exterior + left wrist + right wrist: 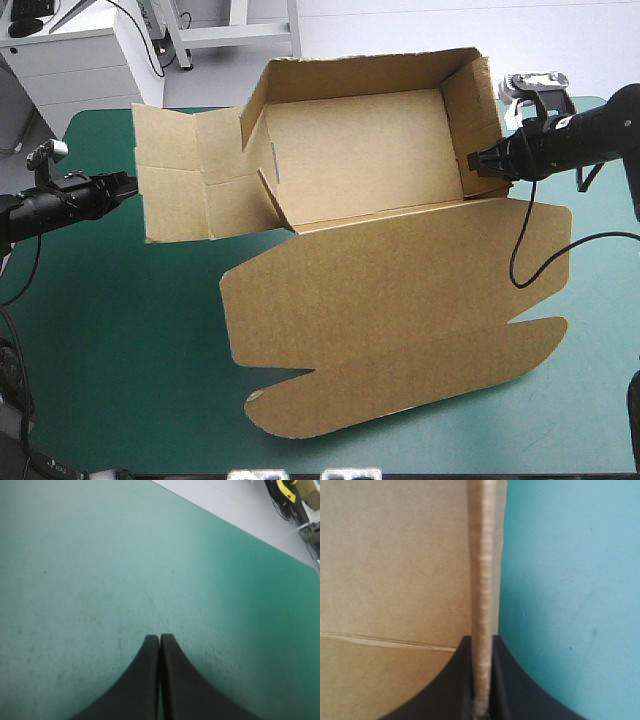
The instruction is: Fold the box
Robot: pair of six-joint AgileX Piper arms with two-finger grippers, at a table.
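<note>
The box (380, 290) is plain brown, the cover (120, 350) teal-green.

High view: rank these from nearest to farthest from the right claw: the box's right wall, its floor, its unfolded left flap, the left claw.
From the right claw:
1. The right wall: pinched in that claw.
2. The floor: beside that wall, leftward.
3. The left flap: spread out beyond the floor.
4. The left claw: past the flap's outer edge, farthest.

Left gripper (160, 639) and right gripper (481, 640) bear slim, straight, tapered black fingers (137, 685).
</note>
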